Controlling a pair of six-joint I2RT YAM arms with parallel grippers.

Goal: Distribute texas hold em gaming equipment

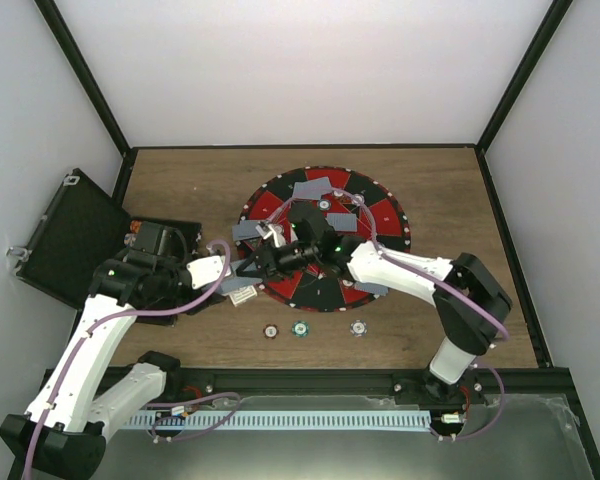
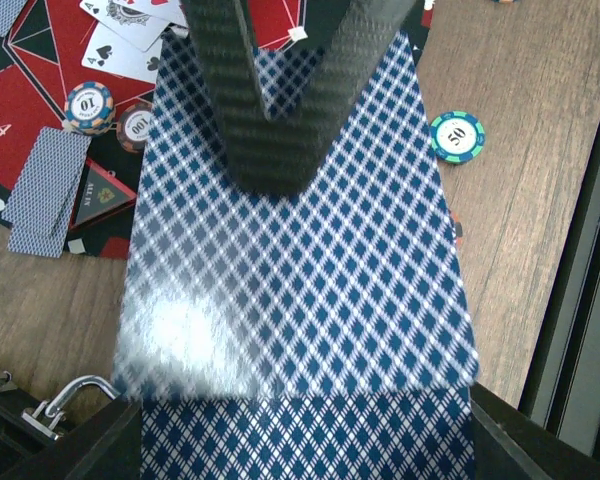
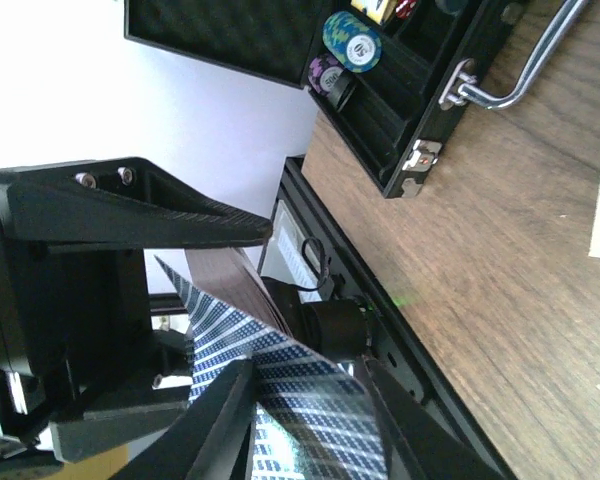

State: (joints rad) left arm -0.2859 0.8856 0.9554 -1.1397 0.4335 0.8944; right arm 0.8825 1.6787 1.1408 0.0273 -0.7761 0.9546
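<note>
Left claw (image 1: 230, 272) is clamped on the card deck (image 2: 300, 300), centre-left in the top view, beside the round mat (image 1: 380, 215). Right claw (image 3: 305, 425) straddles the top card; whether it grips, I cannot tell.

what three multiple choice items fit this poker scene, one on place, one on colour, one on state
1. Where do the three loose chips lie?
A on the bare table in front of the round mat
B stacked on the mat
C in a bowl

2. Backs of the cards in the left gripper?
A plain red
B green stripes
C blue-and-white diamonds

3. The black case is?
A shut
B open
C upside down

1 A, all three sit on wood; 2 C, the pattern fills the left wrist view; 3 B, its lid lies swung back.
</note>
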